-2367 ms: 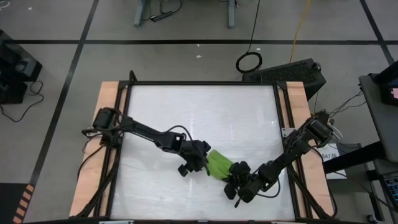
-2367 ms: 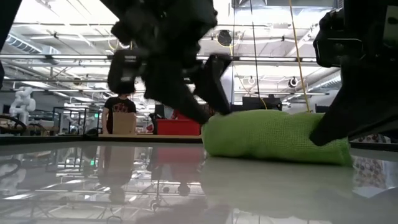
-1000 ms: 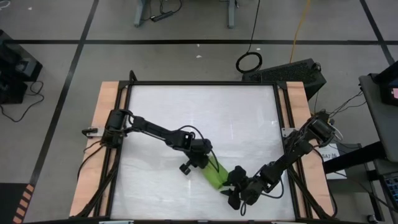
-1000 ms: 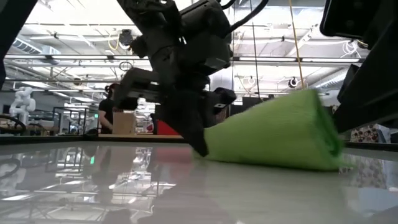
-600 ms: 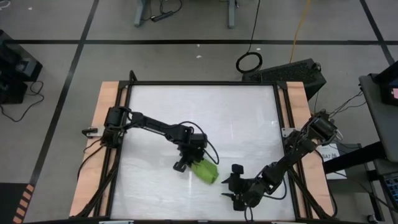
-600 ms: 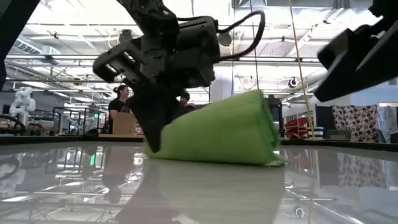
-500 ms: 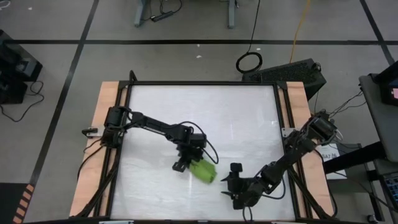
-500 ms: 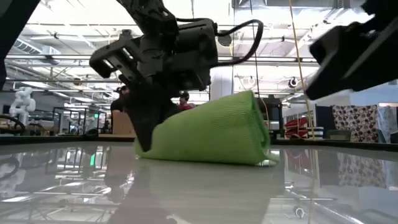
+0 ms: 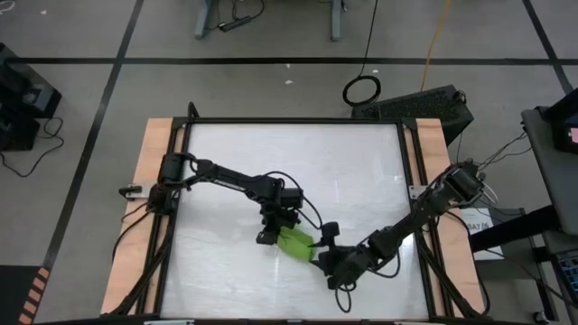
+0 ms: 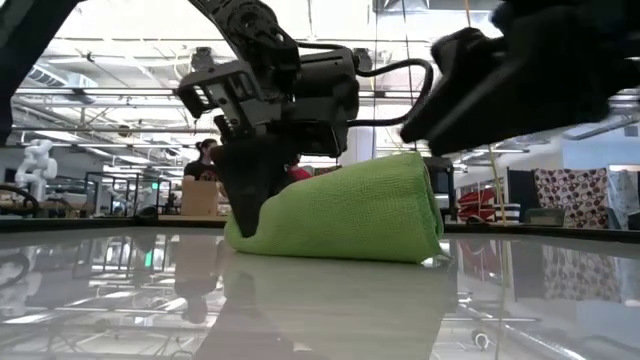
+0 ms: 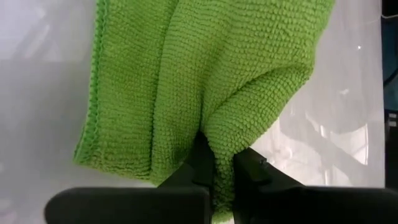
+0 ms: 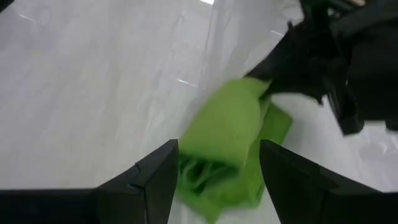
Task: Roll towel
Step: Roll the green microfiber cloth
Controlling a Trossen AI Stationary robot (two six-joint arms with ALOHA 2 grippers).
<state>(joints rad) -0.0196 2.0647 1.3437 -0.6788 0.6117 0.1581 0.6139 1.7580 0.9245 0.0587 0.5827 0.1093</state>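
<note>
The towel point(image 9: 295, 243) lies on the white table point(image 9: 343, 171) as a short, thick lime-green roll, toward the near edge of the table and roughly midway between its two wooden side rails. Seen from above, its long axis runs on a diagonal: one end points up toward the left arm's base, the other down toward the near right corner of the table. From table height the roll point(image 10: 340, 212) rests on the glossy surface with its thicker, layered end to the right of that picture and its lower end tucked under the left gripper. The left gripper point(image 9: 274, 227) sits at the roll's end nearest the left arm's base, its fingers pinched shut on a fold of the towel; the left wrist view shows the green cloth point(image 11: 205, 81) drawn down into the narrow gap between the two dark fingers point(image 11: 249, 171). The right gripper point(image 9: 327, 255) is at the roll's opposite end, just beside it, with its fingers partly open. In the right wrist view the two fingers point(image 12: 155, 171) stand apart on either side of the towel's layered end point(image 12: 227, 146), and whether they touch the cloth cannot be told. Beyond the towel in that view the left gripper's dark body point(image 12: 336, 56) is clamped at the far end.
</note>
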